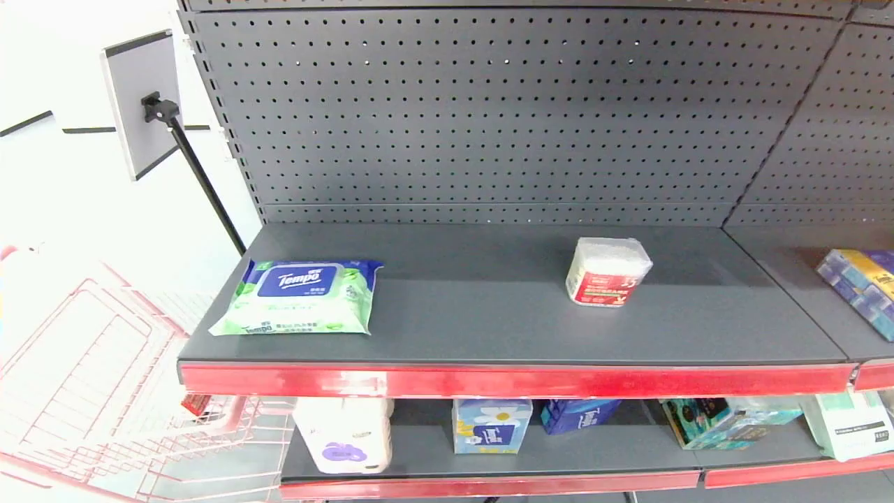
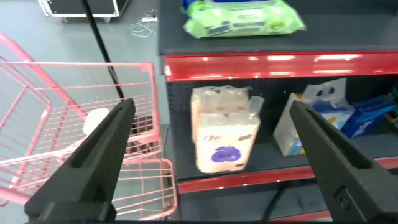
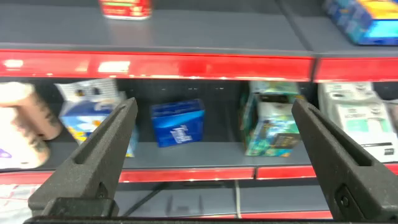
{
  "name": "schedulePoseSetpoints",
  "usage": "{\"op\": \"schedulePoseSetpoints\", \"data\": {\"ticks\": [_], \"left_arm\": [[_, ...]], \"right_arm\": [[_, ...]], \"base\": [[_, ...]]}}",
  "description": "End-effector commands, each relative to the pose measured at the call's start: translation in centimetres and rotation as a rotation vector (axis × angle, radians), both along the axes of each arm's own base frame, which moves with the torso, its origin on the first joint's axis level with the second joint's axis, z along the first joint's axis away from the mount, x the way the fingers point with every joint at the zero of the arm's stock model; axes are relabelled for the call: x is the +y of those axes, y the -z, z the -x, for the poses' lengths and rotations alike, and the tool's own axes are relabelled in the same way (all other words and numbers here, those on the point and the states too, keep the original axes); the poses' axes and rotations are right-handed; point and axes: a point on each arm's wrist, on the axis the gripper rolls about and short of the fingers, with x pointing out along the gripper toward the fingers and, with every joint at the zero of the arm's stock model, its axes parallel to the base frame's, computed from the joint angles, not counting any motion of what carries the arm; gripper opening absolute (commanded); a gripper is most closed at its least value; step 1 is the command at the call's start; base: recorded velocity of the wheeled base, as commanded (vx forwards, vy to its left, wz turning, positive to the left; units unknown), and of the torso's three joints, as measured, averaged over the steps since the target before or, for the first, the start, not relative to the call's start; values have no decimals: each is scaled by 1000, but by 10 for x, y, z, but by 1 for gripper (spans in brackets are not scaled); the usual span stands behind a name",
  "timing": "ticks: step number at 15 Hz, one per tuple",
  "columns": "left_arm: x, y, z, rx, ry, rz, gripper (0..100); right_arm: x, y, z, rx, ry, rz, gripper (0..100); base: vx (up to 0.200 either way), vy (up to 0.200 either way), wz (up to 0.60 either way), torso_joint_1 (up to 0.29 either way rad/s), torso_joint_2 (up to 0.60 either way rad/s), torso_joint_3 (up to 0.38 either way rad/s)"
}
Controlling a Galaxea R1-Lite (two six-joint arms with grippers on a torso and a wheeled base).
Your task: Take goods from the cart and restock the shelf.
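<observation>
Upper shelf (image 1: 475, 314) holds only a wipes pack (image 1: 300, 297), a tub and a blue and yellow pack; left gripper (image 2: 211, 106) and right gripper (image 3: 214, 104) show wide, empty fingers; restocking seems mostly undone.

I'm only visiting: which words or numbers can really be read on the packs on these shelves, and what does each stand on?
"Tempo": white word on the blue label of the green wipes pack on the upper shelf.
Red label of the white tub on that shelf: print too blurred to read.
On the lower shelf, the tissue box and toilet roll pack: print too small to read.
The blue and yellow pack: blurred.
</observation>
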Motion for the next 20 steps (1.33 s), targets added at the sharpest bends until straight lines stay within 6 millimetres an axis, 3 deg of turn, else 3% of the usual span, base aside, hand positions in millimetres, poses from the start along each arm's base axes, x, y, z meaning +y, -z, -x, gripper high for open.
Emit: {"op": "schedulePoseSetpoints", "data": {"ticks": [1, 20], "left_arm": [[0, 0, 0, 1, 0, 0, 100], [0, 0, 0, 1, 0, 0, 100]], "right_arm": [[0, 0, 0, 2, 0, 1, 100], [0, 0, 0, 2, 1, 2, 100]], "base": [[0, 200, 0, 2, -2, -7], [0, 200, 0, 2, 2, 4]]}}
